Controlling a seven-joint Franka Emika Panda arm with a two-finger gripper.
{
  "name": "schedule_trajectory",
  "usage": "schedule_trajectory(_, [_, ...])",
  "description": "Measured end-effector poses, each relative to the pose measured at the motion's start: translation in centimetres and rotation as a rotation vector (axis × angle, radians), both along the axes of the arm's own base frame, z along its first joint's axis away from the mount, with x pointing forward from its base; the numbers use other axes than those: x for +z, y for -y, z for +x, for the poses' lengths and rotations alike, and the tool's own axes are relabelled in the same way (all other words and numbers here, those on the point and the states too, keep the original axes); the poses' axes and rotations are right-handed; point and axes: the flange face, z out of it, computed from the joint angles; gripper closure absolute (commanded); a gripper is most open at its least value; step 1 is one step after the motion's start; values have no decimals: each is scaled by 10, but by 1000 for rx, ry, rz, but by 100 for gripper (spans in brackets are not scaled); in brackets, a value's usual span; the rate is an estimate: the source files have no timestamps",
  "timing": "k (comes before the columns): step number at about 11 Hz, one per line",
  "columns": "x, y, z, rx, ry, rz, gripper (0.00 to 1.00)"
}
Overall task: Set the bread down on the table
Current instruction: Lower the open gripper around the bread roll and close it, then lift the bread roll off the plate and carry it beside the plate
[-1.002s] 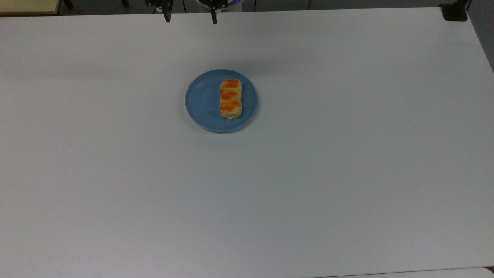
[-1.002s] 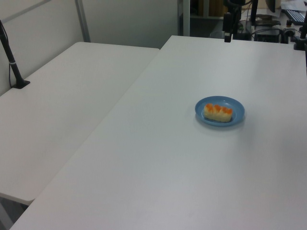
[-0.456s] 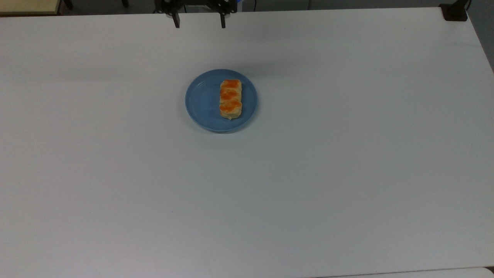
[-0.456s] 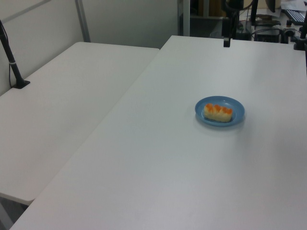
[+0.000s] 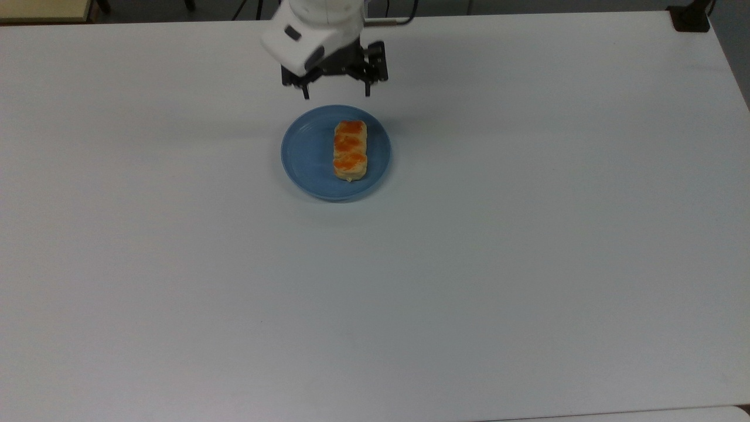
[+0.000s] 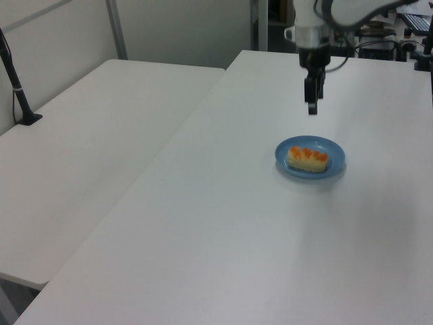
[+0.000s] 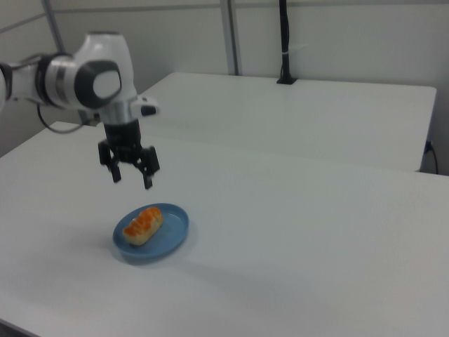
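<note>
**Operator:** White matte surface (image 5: 527, 264) fills the top view; report its contents.

**Technician:** One round blue plate (image 5: 304, 155) lies slightly above and left of frame centre in the top view. The bread (image 5: 350, 150) rests on the plate, right of the plate's middle, long axis running up and down the frame, three orange-glazed bumps facing up. In the right view the plate (image 7: 172, 235) sits lower left, with the bread (image 7: 143, 225) on it.

**Operator:** Gripper status?

**Technician:** The gripper (image 5: 336, 91) hangs above the surface just beyond the plate's upper rim in the top view, fingers pointing down, spread apart and holding nothing. In the right view the gripper (image 7: 132, 179) is clear of the bread, up and left of it. In the left view the gripper (image 6: 311, 108) is above the plate (image 6: 335, 166).

**Operator:** Surroundings?

**Technician:** A second white table (image 6: 88, 156) adjoins at the left view's left.
</note>
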Motion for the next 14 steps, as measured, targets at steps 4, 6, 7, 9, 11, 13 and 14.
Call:
schedule_trajectory(4, [-93,-12,5,48,-6,-56,0])
schedule_trajectory(6, [-121,-20,10,49,7,-76,0])
schedule_trajectory(7, [-134,-26,12,44,14,-97,1])
schedule_trajectory(9, [-144,-35,12,24,16,-110,44])
schedule_trajectory(11, [-144,-37,12,11,18,-111,68])
schedule_trajectory(13, [-142,-36,12,8,21,-112,75])
schedule_trajectory(14, [-141,-36,12,7,24,-111,75])
